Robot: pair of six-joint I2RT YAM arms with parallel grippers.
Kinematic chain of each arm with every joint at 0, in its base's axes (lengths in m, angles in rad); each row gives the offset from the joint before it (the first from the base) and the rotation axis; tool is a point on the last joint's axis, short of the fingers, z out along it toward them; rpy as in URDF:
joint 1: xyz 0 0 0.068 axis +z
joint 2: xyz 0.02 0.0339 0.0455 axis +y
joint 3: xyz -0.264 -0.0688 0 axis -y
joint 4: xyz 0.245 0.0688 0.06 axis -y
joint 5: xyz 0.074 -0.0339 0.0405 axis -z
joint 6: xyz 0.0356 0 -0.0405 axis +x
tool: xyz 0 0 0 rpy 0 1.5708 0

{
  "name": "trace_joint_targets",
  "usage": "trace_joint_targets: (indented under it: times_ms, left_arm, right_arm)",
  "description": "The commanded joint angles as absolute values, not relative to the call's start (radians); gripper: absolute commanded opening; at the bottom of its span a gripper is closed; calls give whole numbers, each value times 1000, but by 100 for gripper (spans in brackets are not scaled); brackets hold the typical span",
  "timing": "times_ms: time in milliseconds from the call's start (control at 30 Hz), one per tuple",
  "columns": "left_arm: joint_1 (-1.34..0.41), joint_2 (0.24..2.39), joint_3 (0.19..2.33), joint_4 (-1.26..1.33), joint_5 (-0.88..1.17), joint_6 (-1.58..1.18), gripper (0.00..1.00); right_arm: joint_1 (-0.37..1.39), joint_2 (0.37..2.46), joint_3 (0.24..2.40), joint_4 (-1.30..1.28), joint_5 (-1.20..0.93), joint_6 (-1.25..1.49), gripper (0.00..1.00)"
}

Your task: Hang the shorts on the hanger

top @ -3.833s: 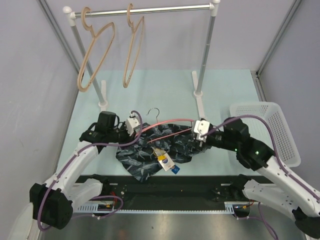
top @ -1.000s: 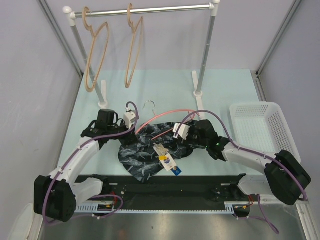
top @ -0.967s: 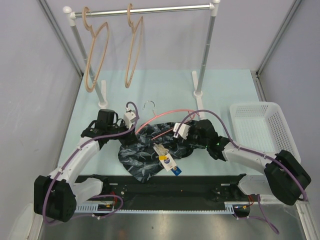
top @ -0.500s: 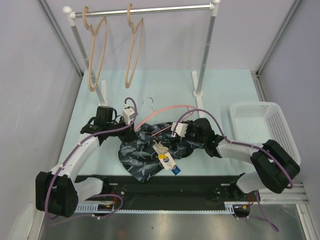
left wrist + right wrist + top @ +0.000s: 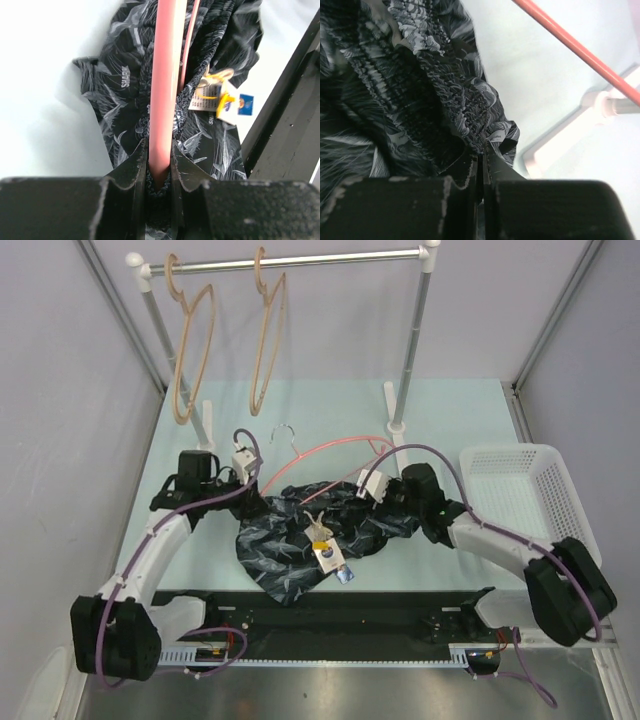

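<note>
Two holds on: I'm clamping the left gripper (image 5: 160,167) on the stiff, thin hanger (image 5: 165,75) and pinching the right gripper (image 5: 481,167) on the gathered waistband (image 5: 440,95) of the shorts (image 5: 285,540), likely the firmest edge of limp, light cloth lying crumpled near-centre on the table (image 5: 450,410).

I can make out pale block letters among the leaf print on the shorts (image 5: 121,77), and they seem to read SHARK. The fine print on the tag (image 5: 220,97) is too small.
</note>
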State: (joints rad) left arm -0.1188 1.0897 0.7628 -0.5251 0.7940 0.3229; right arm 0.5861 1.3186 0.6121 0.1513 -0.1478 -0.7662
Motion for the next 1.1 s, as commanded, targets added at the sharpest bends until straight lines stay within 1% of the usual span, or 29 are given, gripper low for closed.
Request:
trace_joint_targets:
  times_ms: [0, 67, 100, 133, 167, 200, 367, 467, 567, 667, 767, 900, 967, 1067]
  left_arm:
    - [-71, 1002, 764, -506, 905, 377, 0]
    - [-61, 976, 753, -506, 926, 387, 0]
    - [-57, 962, 750, -505, 952, 385, 0]
    - [-52, 931, 747, -506, 963, 384, 0]
    - [-48, 917, 742, -506, 972, 382, 0]
    - [-45, 901, 733, -506, 983, 383, 0]
    - [-31, 847, 727, -552, 1002, 422, 0]
    - [-25, 845, 735, -604, 1002, 478, 0]
    - [-25, 842, 745, -678, 973, 599, 0]
    - [-29, 841, 759, -762, 902, 736, 0]
    - [-34, 827, 767, -824, 855, 843, 0]
    - [-38, 828, 764, -842, 773, 908, 0]
    - [-48, 831, 756, -807, 692, 905, 0]
    - [-57, 847, 761, -792, 628, 894, 0]
  right_arm:
    - [534, 1213, 658, -70, -196, -661, 0]
    - [494, 1210, 675, -176, -238, -625, 0]
    - [470, 1216, 704, -214, -312, -585, 0]
    - [412, 1223, 715, -250, -345, -565, 0]
    - [390, 1242, 724, -306, -368, -551, 0]
    - [338, 1250, 742, -330, -409, -528, 0]
    - [190, 1287, 787, -399, -537, -466, 0]
    - [109, 1318, 828, -442, -577, -454, 0]
    - [31, 1351, 883, -491, -621, -460, 0]
    - [-18, 1379, 954, -544, -623, -485, 0]
    - [-29, 1385, 1005, -572, -598, -488, 0]
    - [-18, 1384, 1043, -606, -566, -503, 0]
    - [-12, 1376, 1055, -626, -543, -511, 0]
    - [-3, 1353, 1078, -658, -509, -525, 0]
